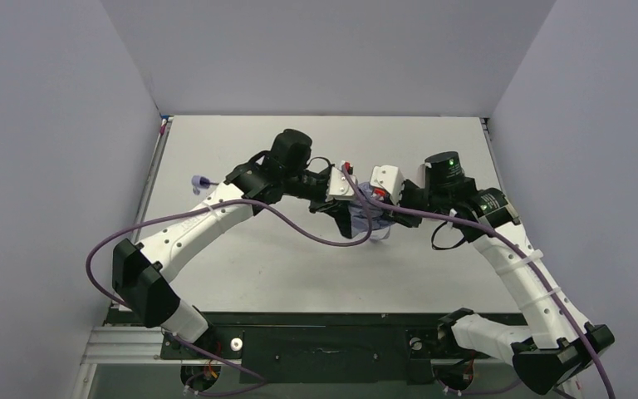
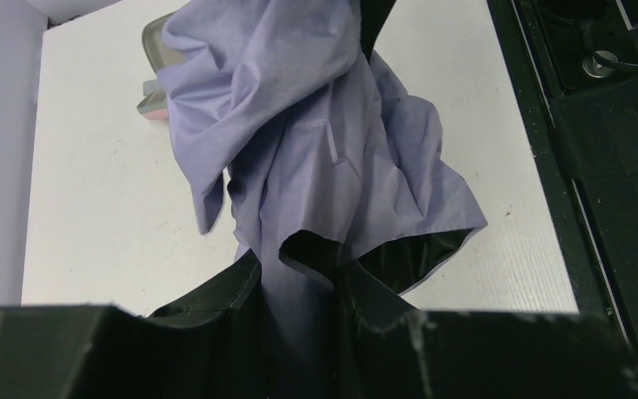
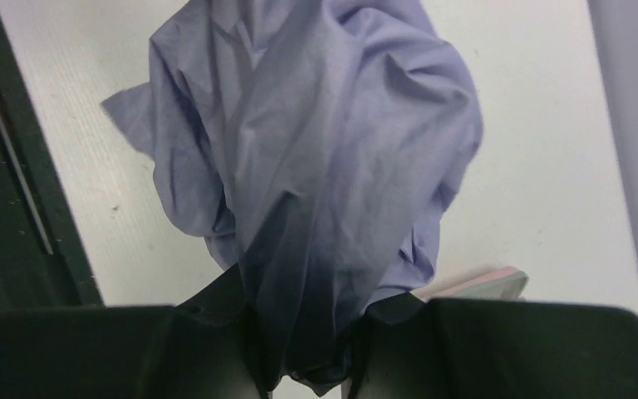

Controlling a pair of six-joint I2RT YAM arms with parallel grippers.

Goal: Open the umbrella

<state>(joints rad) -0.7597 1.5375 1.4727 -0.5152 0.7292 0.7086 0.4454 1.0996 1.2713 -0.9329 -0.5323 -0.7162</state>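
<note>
The umbrella (image 1: 371, 218) is a crumpled bundle of lilac fabric held above the table between both grippers, canopy folded. My left gripper (image 1: 350, 206) comes from the left and is shut on the fabric; in the left wrist view (image 2: 299, 283) the lilac cloth (image 2: 316, 141) runs between the fingers, with its black underside (image 2: 419, 253) showing. My right gripper (image 1: 380, 202) comes from the right and is shut on the fabric too; in the right wrist view (image 3: 307, 307) the cloth (image 3: 324, 141) hangs from the jaws. The shaft is mostly hidden.
A pale pink and grey oblong thing (image 2: 154, 58) lies on the white table under the bundle and also shows in the right wrist view (image 3: 482, 284). The umbrella's small lilac handle is held up over the table's left part. Grey walls enclose the table (image 1: 241, 274).
</note>
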